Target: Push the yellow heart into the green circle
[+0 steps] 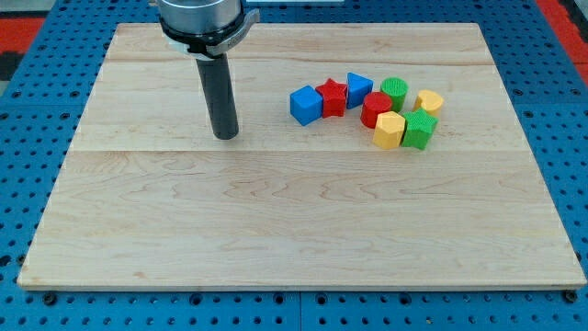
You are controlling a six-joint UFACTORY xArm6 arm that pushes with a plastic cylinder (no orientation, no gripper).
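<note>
The yellow heart [429, 101] lies at the right end of a cluster of blocks in the upper right of the wooden board [294, 211]. The green circle [394, 91] stands just to its left, a small gap apart. My tip [225, 135] rests on the board far to the left of the cluster, about level with it and to the left of the blue cube [305, 105]. It touches no block.
The cluster also holds a red star [332, 97], a blue triangle [358, 88], a red block [375, 109], a yellow hexagon [389, 131] and a green star [420, 130]. Blue pegboard surrounds the board.
</note>
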